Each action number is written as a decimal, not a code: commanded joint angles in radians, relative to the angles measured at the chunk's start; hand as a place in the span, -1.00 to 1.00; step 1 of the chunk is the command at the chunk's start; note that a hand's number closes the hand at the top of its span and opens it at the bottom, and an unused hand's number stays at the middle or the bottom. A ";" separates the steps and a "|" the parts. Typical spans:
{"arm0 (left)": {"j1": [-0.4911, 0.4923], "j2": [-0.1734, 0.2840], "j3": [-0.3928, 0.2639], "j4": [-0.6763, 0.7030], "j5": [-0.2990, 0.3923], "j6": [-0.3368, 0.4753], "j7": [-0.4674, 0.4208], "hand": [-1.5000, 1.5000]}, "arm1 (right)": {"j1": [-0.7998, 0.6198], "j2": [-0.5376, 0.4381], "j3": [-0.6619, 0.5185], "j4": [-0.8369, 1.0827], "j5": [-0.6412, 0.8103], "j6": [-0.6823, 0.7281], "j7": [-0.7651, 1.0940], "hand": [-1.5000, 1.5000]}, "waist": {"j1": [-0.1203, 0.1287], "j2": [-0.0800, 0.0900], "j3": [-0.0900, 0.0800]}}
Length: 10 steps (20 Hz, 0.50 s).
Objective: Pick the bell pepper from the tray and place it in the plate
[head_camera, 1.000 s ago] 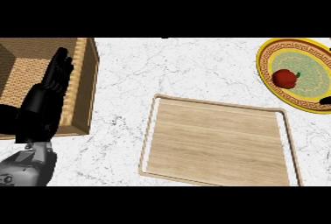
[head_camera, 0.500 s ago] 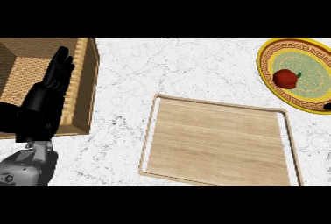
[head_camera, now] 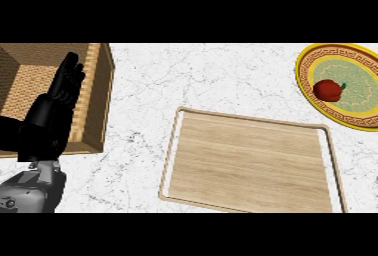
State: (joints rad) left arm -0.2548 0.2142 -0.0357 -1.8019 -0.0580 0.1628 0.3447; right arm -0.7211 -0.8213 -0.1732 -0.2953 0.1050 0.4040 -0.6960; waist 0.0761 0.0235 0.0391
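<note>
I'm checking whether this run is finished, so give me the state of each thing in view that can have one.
bell pepper: lying on the plate, held by no hand.
plate: flat on the counter at the right edge, holding the pepper.
tray: flat on the counter, nothing on it.
wooden box: open on top, at the left.
left hand: open, fingers straight, resting over the box, holding nothing.
right hand: not in view.

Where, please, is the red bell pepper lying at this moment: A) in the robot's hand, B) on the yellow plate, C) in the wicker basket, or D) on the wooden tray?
B: the bell pepper lies on the plate at the upper right, while the tray holds nothing.
</note>
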 commanded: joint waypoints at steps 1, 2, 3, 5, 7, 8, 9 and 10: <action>0.146 -0.046 -0.037 0.145 0.019 -0.015 0.040 0.00 | 0.000 -0.026 -0.030 0.036 -0.020 0.021 -0.034 -1.00 | 0.000 0.035 -0.030; 0.115 -0.060 -0.037 0.154 0.010 0.003 0.050 0.00 | 0.003 -0.010 -0.021 0.033 -0.010 0.006 -0.049 -1.00 | -0.008 0.036 -0.029; 0.133 -0.041 -0.025 0.150 0.021 -0.018 0.050 0.00 | 0.006 -0.030 -0.031 0.038 -0.016 0.003 -0.055 -1.00 | 0.000 0.038 -0.029; 0.124 -0.045 -0.025 0.142 0.016 -0.014 0.056 0.00 | 0.004 -0.033 -0.033 0.049 -0.017 0.009 -0.057 -1.00 | 0.001 0.033 -0.030; 0.139 -0.054 -0.041 0.145 0.005 -0.014 0.051 0.00 | -0.006 -0.047 -0.039 0.056 -0.020 -0.001 -0.047 -1.00 | 0.006 0.037 -0.030; 0.143 -0.057 -0.038 0.144 0.015 -0.020 0.047 0.00 | 0.006 -0.047 -0.046 0.067 -0.024 -0.011 -0.049 -1.00 | 0.002 0.037 -0.030; 0.138 -0.050 -0.025 0.142 0.014 -0.017 0.055 0.00 | 0.012 -0.057 -0.046 0.070 -0.020 -0.020 -0.055 -1.00 | -0.001 0.032 -0.030; 0.149 -0.053 -0.040 0.133 0.007 -0.022 0.059 0.00 | 0.005 -0.062 -0.049 0.079 -0.019 -0.044 -0.037 -1.00 | 0.013 0.037 -0.029</action>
State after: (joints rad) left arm -0.2588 0.2074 -0.0297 -1.8059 -0.0616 0.1527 0.3509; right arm -0.7166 -0.8640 -0.2106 -0.2400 0.0873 0.3732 -0.7218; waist 0.0810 0.0273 0.0388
